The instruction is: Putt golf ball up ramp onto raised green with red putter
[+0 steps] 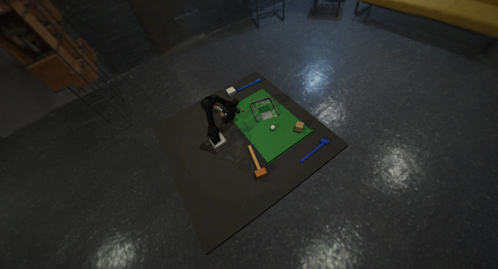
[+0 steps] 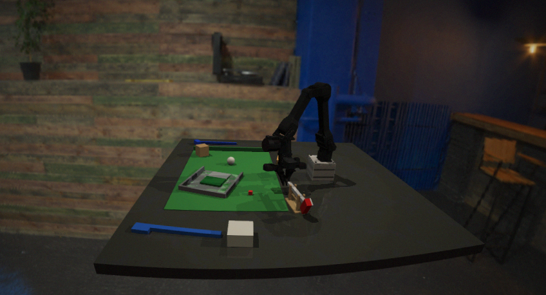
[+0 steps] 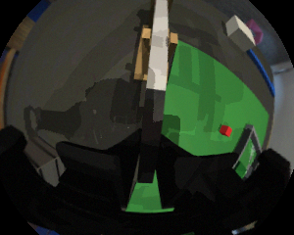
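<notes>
Your end effector (image 2: 285, 180) has its fingers drawn in tight on the handle end of the red putter (image 2: 299, 198), which lies on a small wooden stand (image 2: 293, 201) just off the green mat's (image 2: 191, 198) edge. The golf ball (image 2: 230, 160) sits on the mat beyond the raised green (image 2: 212, 181), well apart from the putter.

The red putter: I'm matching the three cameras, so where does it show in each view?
Top: red putter is mostly hidden under the gripper, at the green mat's left edge.
Exterior: right of centre, lying on its wooden stand, red head nearest the camera.
Wrist: running up the middle, red head out of view past the top, grip end between the fingers.
Shared landmark: the small red marker on the mat.
</notes>
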`<move>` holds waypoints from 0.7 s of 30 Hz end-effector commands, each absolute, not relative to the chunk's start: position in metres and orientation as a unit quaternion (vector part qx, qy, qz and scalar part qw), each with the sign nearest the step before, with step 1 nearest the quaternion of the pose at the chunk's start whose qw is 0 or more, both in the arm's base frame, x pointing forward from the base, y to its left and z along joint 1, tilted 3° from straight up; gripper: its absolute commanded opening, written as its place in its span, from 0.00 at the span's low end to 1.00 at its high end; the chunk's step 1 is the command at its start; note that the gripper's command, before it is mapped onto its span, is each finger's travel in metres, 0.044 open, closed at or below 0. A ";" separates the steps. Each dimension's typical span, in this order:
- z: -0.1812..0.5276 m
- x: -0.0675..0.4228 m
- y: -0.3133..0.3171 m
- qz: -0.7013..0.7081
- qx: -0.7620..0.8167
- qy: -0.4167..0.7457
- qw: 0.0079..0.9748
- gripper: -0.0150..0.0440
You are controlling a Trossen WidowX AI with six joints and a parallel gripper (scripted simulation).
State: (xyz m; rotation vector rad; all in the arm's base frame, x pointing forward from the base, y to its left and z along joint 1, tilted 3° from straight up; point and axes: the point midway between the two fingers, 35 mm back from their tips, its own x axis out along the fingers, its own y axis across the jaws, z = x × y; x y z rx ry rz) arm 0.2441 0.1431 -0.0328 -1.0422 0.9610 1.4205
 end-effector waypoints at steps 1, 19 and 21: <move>-0.032 0.245 0.143 0.596 -0.440 0.402 0.539 0.29; 0.068 0.246 0.140 0.597 -0.438 0.404 0.538 0.25; 0.058 0.246 0.138 0.594 -0.437 0.411 0.536 0.25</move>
